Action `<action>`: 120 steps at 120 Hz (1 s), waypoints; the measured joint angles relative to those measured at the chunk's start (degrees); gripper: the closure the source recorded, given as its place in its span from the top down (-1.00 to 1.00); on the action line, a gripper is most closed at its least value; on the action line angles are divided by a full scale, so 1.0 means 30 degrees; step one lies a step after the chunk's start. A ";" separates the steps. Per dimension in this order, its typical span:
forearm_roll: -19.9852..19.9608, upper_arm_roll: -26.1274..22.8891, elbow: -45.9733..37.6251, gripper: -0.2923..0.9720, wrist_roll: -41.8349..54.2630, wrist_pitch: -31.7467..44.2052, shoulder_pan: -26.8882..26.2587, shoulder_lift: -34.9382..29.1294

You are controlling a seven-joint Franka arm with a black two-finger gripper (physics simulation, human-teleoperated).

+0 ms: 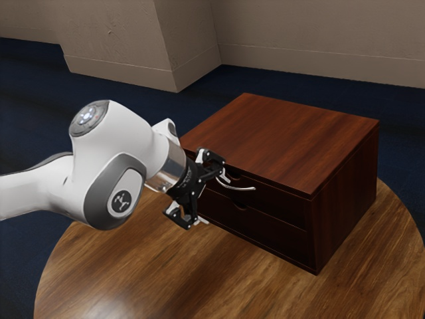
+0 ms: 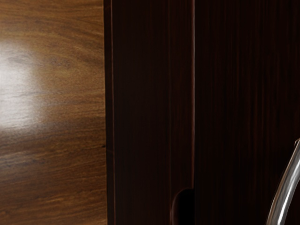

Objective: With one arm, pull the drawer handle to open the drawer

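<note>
end effector (image 1: 210, 197): wide open, gripping nothing, up against the drawer (image 1: 279, 199) front so I can grab
handle (image 1: 240, 187): just beside it, not clamped yet

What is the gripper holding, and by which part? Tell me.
Nothing. The gripper stands open at the drawer front, by the end of the handle toward the exterior view's left, not clamped on it.

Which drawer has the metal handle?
The upper drawer: a curved silver handle sticks out of its front, right by the gripper. The lower drawer has just a dark notch at its top edge.
</note>
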 joint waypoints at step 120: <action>0.0081 0.0214 -0.0113 -0.67 -0.0206 -0.1039 -0.0032 -0.1237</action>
